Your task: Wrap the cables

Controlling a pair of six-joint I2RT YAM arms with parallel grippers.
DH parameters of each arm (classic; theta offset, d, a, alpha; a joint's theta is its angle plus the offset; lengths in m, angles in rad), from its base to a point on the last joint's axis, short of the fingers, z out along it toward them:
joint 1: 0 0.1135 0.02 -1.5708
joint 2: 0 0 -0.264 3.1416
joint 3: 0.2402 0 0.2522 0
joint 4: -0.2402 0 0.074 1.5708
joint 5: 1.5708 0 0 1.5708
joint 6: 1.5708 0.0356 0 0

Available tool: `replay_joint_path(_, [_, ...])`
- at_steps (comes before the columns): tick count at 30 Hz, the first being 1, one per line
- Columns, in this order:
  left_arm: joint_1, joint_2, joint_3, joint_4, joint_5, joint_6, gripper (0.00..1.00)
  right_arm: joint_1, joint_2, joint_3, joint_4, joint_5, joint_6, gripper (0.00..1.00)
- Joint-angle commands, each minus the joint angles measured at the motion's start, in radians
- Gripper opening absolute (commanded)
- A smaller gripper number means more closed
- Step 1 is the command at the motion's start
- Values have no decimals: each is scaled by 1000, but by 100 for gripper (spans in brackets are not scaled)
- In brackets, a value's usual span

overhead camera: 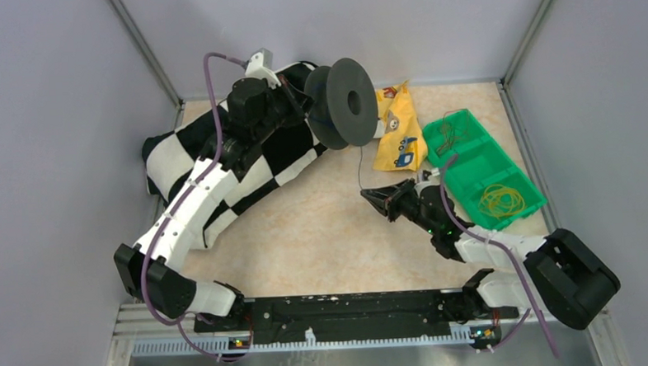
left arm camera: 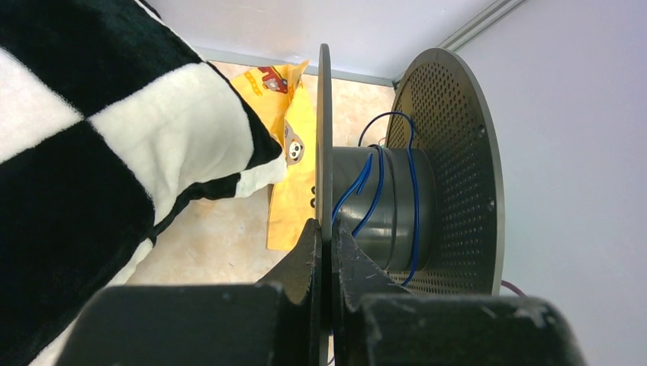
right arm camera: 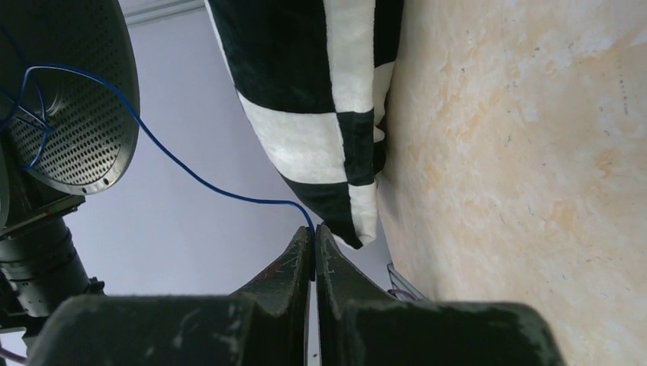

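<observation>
the left gripper (left arm camera: 324, 232) has its jaws pressed together on the near flange of the dark grey spool (left arm camera: 450, 152). the blue cable (left arm camera: 413, 191) loops loosely round the spool's hub. in the top view one strand drops from the spool toward 6 o'clock to the right gripper (right arm camera: 314, 235), whose jaws pinch it at their very tips. in the right wrist view it leaves them toward 10 o'clock.

- Left arm (overhead camera: 191, 207): white shells, black joints, purple hose (overhead camera: 212, 97) alongside.
- Right arm (overhead camera: 505, 245): same white-and-black, second purple hose (overhead camera: 527, 298).
- Left hand (left arm camera: 324, 232), right hand (right arm camera: 314, 236): matt black wedge fingers, scuffed grey.
- Black base bar (overhead camera: 351, 310) carries both arms.
</observation>
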Motion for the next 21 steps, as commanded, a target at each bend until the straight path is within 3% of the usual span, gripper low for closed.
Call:
replay_joint_path(1, [5, -69, 7, 138, 52, 32, 0, 8, -65, -9, -41, 56, -39, 0])
replay_joint_path(4, [8, -72, 22, 104, 119, 128, 0, -44, -99, 27, -183, 65, -163, 0])
replay_joint_path(9, [8, -62, 67, -42, 202, 281, 0, -232, -121, 31, -227, -6, -261, 0])
replay_joint_path(16, [10, -160, -107, -71, 519, 547, 0, -518, -60, 205, -373, -162, -500, 0])
replay_joint_path(21, [6, -146, -176, -109, 727, 703, 0, -590, -37, 346, -441, -165, -621, 0])
